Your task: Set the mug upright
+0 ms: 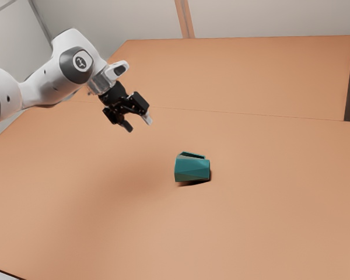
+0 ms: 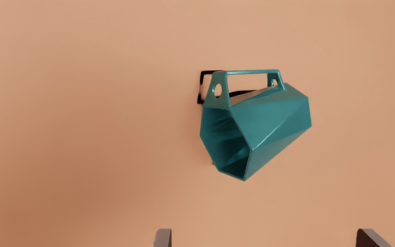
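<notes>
At the left edge of the exterior view, the white robot arm (image 1: 44, 87) comes in over the tan table (image 1: 93, 221), bends at a rounded joint in the upper left of the frame and slopes down toward the middle. At its end, left of centre in the upper half, hangs the black gripper (image 1: 139, 123), tilted, its tips pointing down and toward the exterior view's right. The claw is spread, with a wide gap between the two fingers and nothing held; the wrist view shows the two tips well apart too. It is clear of the mug.

Farther right, at the top of the frame, a brownish strip (image 1: 185, 17) runs up the pale grey wall (image 1: 268, 17). Below it, a thin seam (image 1: 181, 109) crosses the tan surface from side to side.

The teal mug (image 1: 192, 169) is just right of centre and a little below the middle of the frame. It lies on its side on the table, not upright, with its wider end toward the exterior view's left and its handle (image 1: 192, 155) along the upper side. A dark shadow (image 1: 192, 184) runs along its lower edge. In the wrist view its faceted body and open, hollow mouth (image 2: 226, 137) show plainly, and the angular handle has a round hole in each end piece.
</notes>
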Controlling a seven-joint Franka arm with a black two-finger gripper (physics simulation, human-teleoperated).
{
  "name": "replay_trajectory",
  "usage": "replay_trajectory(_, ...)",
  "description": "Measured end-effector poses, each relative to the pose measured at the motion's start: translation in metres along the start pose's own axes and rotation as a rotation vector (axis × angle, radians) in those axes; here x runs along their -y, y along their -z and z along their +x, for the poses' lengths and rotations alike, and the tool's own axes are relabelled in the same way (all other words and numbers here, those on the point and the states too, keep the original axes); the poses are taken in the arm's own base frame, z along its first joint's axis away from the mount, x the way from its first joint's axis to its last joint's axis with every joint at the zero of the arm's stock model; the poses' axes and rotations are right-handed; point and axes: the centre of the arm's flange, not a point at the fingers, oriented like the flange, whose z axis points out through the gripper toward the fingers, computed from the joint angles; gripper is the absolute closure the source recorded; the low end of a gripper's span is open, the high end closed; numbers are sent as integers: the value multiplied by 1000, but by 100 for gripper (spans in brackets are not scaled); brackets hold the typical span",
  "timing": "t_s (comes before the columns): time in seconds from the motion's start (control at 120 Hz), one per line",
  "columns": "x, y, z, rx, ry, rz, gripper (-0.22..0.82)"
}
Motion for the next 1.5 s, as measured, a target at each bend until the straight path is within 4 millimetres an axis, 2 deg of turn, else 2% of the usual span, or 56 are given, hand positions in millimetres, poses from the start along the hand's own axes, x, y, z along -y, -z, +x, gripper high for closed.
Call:
replay_trajectory(0.175,25,-24,-6,-61,30,-151,2)
replay_trajectory(0.292,42,-47,-16,-96,56,-250,2)
replay_trajectory(0.817,79,-123,-43,-236,29,-510,2)
replay_trajectory(1.117,80,-150,-49,-274,-63,-576,2)
replay_trajectory(1.5,70,-167,-54,-281,-177,-579,2)
